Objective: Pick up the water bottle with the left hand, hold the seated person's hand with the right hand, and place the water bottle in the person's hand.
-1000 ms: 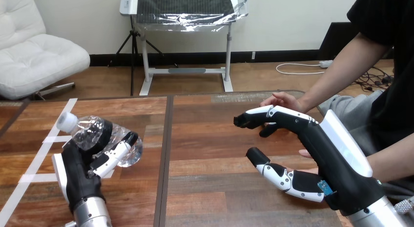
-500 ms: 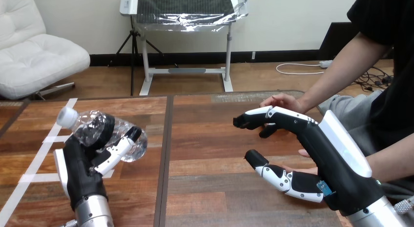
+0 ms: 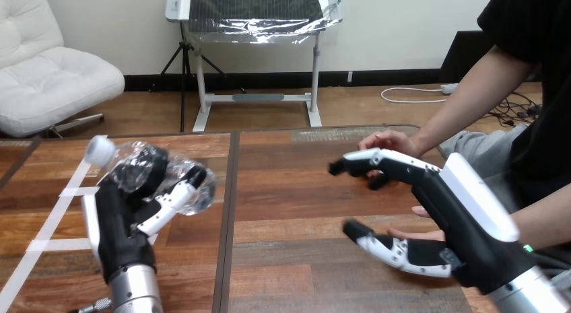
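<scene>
Clear, crumpled water bottle (image 3: 129, 168), white cap up-left, tilted in left hand (image 3: 121, 219).

A: Place type?
B: Robot lab or test setup, best call.
A: Evidence?
B: Two machine arms with silver forearms reach over a wooden desk (image 3: 289, 192), ending in the left robot hand (image 3: 121, 222) and right robot hand (image 3: 464, 235). White tape strips (image 3: 57, 244) are stuck on the desk's left part, one long and two crossing. A person's forearm (image 3: 458, 111) comes in at the right side.
</scene>
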